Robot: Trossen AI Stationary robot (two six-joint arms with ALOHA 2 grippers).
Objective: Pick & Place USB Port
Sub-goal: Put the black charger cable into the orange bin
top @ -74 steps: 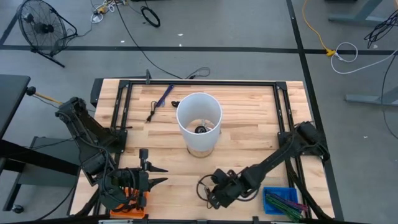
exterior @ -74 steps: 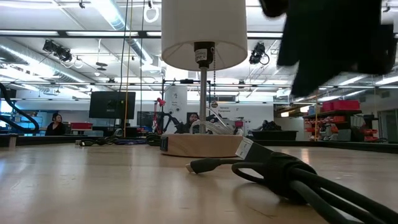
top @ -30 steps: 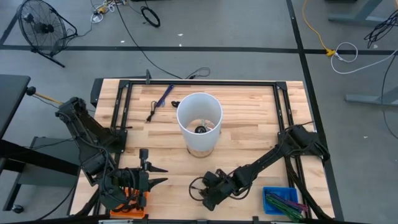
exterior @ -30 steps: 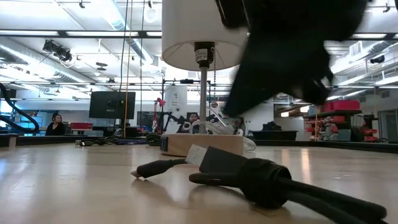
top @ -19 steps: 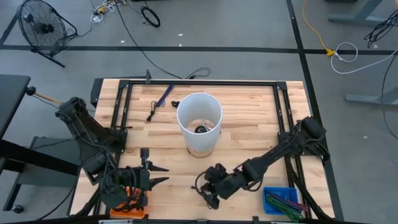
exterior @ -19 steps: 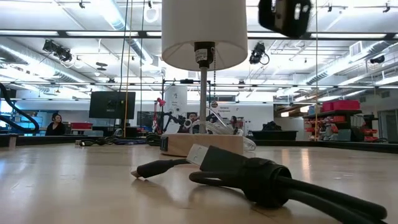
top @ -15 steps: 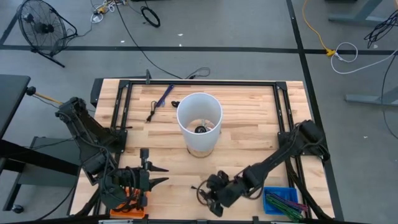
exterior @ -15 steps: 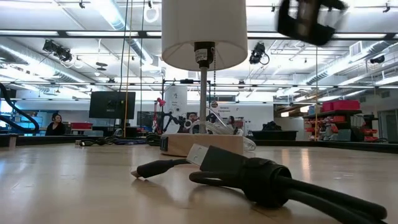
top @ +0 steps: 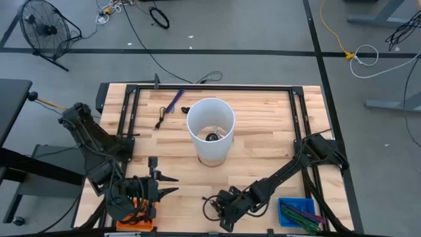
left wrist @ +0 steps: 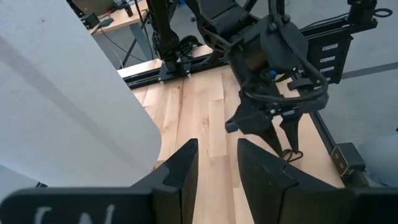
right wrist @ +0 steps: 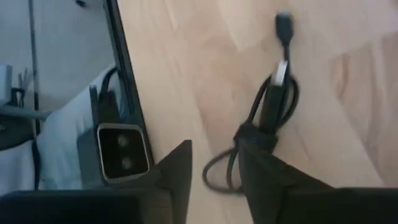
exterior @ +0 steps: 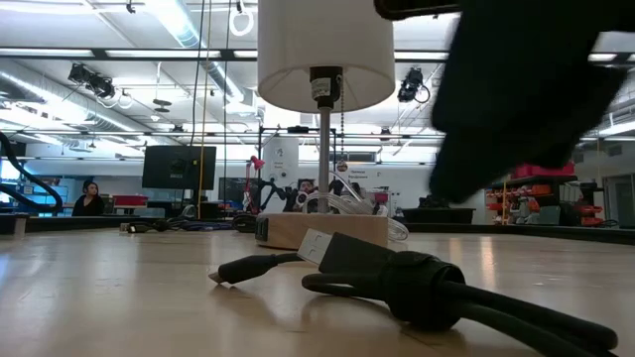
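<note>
The USB cable is a black coiled bundle with a strap and a silver USB plug, lying flat near the table's near edge [top: 210,208]. In the low view its plug [exterior: 224,276] points left and the bundle [exterior: 417,288] lies on the wood. My right gripper [top: 225,212] hovers open just above the bundle [right wrist: 266,118], fingers [right wrist: 177,171] pointing down, touching nothing. It shows as a dark mass [exterior: 526,99] in the low view. My left gripper [top: 175,185] waits open at the near left [left wrist: 216,162].
A white-shaded lamp [top: 210,128] stands on a wooden base [exterior: 322,230] mid-table, behind the cable. A blue bin of coloured items [top: 297,212] sits at the near right corner. A black frame rail [right wrist: 121,62] and the low camera [right wrist: 121,146] edge the near side.
My right gripper rose from low over the cable, shifted slightly toward the table's right, then came back down over the bundle. The cable has shifted slightly on the table.
</note>
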